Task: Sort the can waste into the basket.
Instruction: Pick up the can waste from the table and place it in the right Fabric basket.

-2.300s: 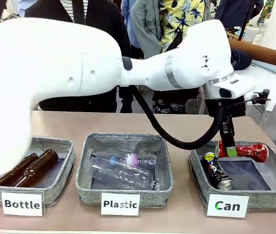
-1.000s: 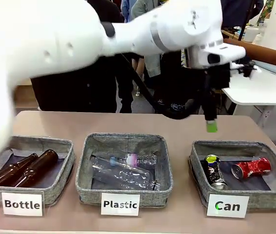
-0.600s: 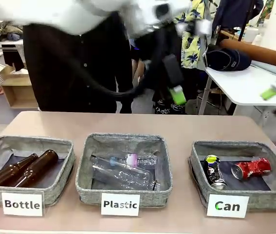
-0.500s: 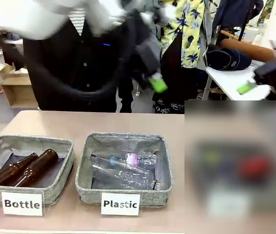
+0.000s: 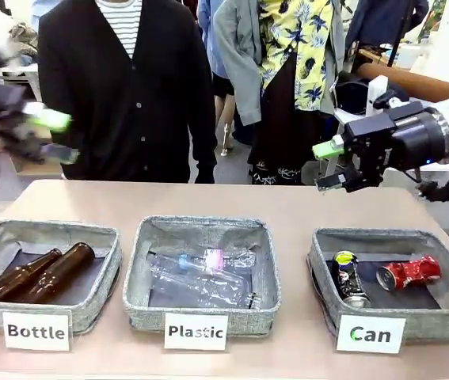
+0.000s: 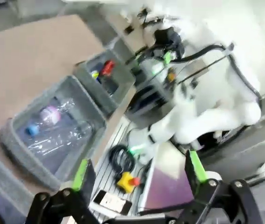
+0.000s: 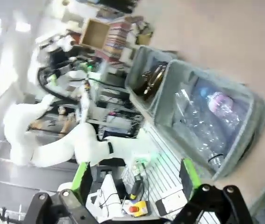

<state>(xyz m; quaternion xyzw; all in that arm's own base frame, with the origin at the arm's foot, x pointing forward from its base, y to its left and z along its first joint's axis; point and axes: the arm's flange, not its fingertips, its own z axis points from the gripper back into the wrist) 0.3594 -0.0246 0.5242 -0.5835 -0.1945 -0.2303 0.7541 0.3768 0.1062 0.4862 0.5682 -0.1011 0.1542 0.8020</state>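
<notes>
- Two cans, the red can [image 5: 409, 273] and the dark can [image 5: 348, 279], already lie inside the Can basket [image 5: 367, 319].
- Above that basket, the right gripper [image 5: 329, 165] hangs nearer, jaws spread, holding nothing.
- Far from it, the left gripper [image 5: 54, 134] is spread too.

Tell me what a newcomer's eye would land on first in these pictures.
Three grey baskets in a row with white labels: the "Can" basket at the right holds a shiny red can and a dark printed can. The right gripper hangs open above that basket, holding nothing. The left gripper, blurred, is open at the far left.
</notes>
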